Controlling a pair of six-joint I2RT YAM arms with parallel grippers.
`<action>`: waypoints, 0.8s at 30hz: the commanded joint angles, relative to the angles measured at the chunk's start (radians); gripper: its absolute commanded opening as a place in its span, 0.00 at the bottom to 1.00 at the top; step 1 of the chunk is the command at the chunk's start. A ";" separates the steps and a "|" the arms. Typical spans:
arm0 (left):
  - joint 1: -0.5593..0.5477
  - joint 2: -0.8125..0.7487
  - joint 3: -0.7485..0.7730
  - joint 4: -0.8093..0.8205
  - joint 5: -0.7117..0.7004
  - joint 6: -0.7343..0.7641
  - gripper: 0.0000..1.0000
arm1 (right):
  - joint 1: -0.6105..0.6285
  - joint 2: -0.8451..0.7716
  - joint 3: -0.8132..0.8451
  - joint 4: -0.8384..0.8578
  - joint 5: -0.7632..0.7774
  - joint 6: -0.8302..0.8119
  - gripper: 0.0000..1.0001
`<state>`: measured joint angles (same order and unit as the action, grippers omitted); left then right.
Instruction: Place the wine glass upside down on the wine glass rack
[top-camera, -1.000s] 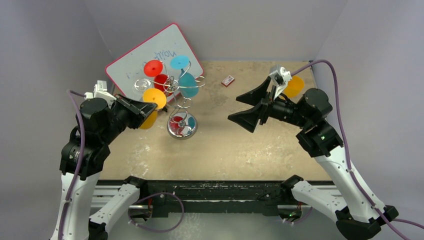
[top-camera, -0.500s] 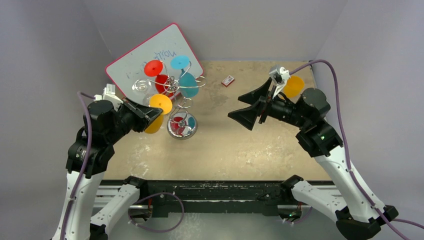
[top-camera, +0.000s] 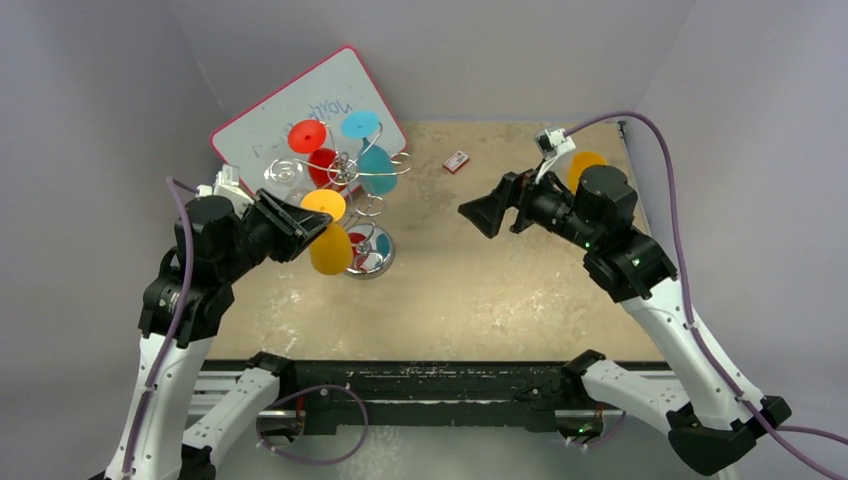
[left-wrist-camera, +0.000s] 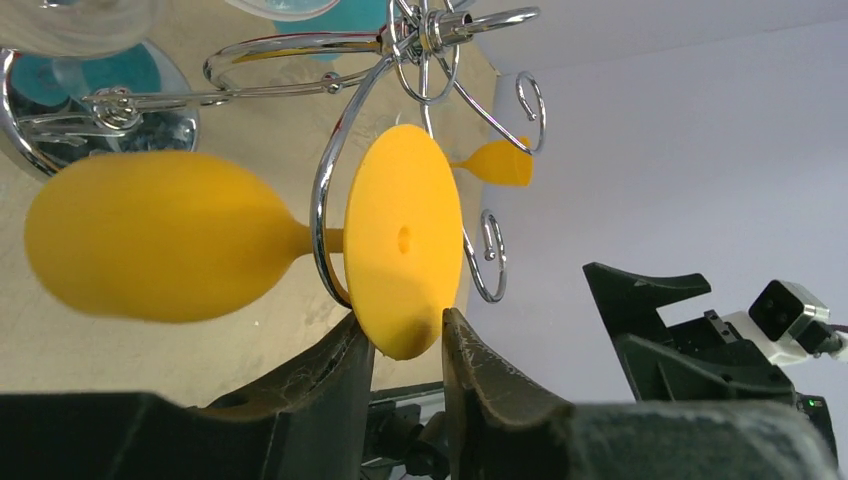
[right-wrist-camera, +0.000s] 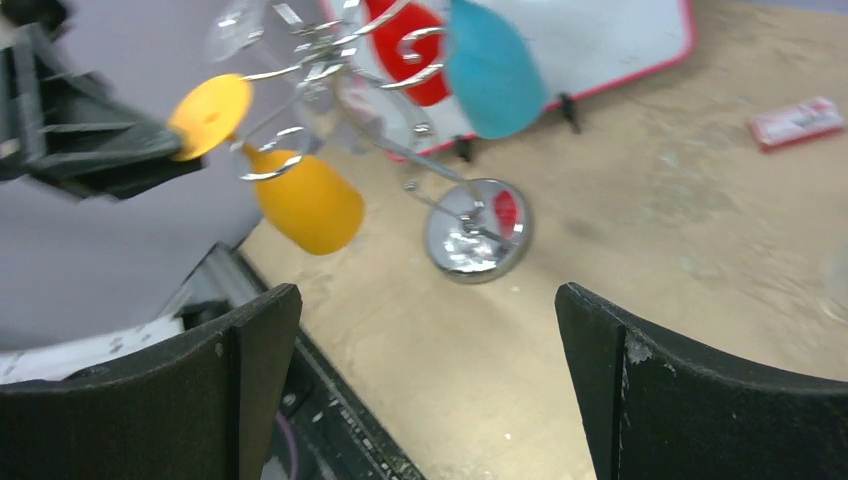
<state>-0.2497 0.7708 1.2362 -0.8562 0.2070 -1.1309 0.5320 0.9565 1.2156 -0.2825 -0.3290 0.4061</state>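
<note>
L gripper (left-wrist-camera: 407, 322), rolled, astride wine glass (left-wrist-camera: 150, 235) foot

Tilted, bowl-down yellow wine glass (right-wrist-camera: 308, 203) on wine glass rack (right-wrist-camera: 477, 238)

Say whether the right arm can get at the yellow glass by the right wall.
Probably not as posed: the open right gripper points left toward the rack, while that glass sits behind its wrist, partly hidden by the arm. It would need to swing round first.
</note>
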 joint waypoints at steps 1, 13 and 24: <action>0.003 0.001 0.037 0.006 -0.029 0.035 0.32 | 0.002 0.020 0.077 -0.092 0.296 0.023 1.00; 0.003 0.008 0.199 -0.155 -0.247 0.214 0.66 | 0.000 0.145 0.115 -0.098 0.581 -0.021 1.00; 0.003 -0.029 0.235 -0.150 -0.455 0.449 0.79 | -0.113 0.417 0.175 -0.013 0.420 -0.194 0.73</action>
<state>-0.2497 0.7650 1.4456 -1.0355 -0.1459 -0.8162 0.4648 1.3197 1.3403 -0.3569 0.1627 0.3115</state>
